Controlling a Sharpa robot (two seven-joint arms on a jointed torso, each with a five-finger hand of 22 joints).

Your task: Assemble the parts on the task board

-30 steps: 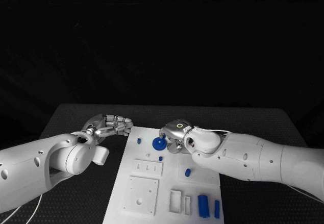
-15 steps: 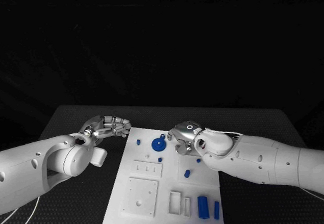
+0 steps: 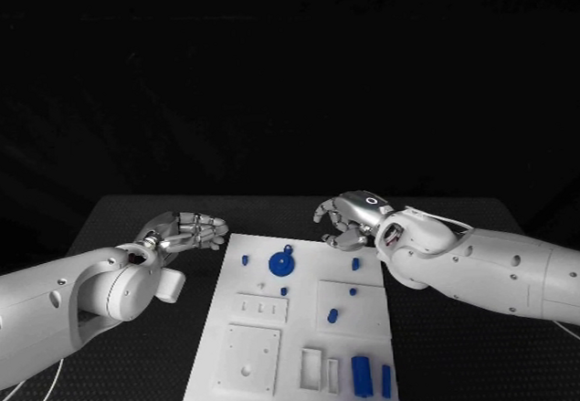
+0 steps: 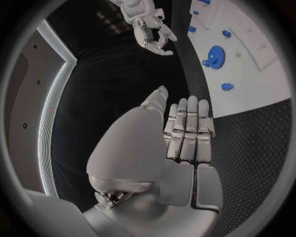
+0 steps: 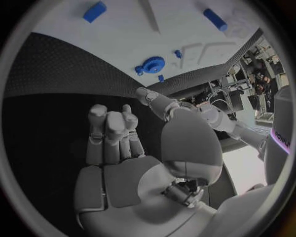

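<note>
Leftmost, the robot's silver many-fingered left hand (image 3: pixel 187 232) hangs over the black woven table (image 3: pixel 141 356) just off the far left corner of the white rectangular task board (image 3: pixel 291 324); its fingers are curled in toward the palm with nothing between them, and the left wrist view shows them (image 4: pixel 188 131) lying straight and packed side by side, so how tightly the hand is closed is hard to judge. On the board, near its far edge, lies a round blue toothed gear part (image 3: pixel 282 262), with a small blue peg (image 3: pixel 246 257) beside it toward the left hand and another small blue piece (image 3: pixel 284 291) just nearer the robot. Further right sit a blue stub (image 3: pixel 356 263), a blue dot (image 3: pixel 352 293) and a tilted blue cylinder (image 3: pixel 333 315), and at the near edge two upright blue bars (image 3: pixel 363 372) stand beside pale rectangular slots. Rightmost, the silver right hand (image 3: pixel 351 220) hovers above the far right corner of the board, apart from every part, its fingers (image 5: pixel 108 126) bent inward and holding nothing.
</note>
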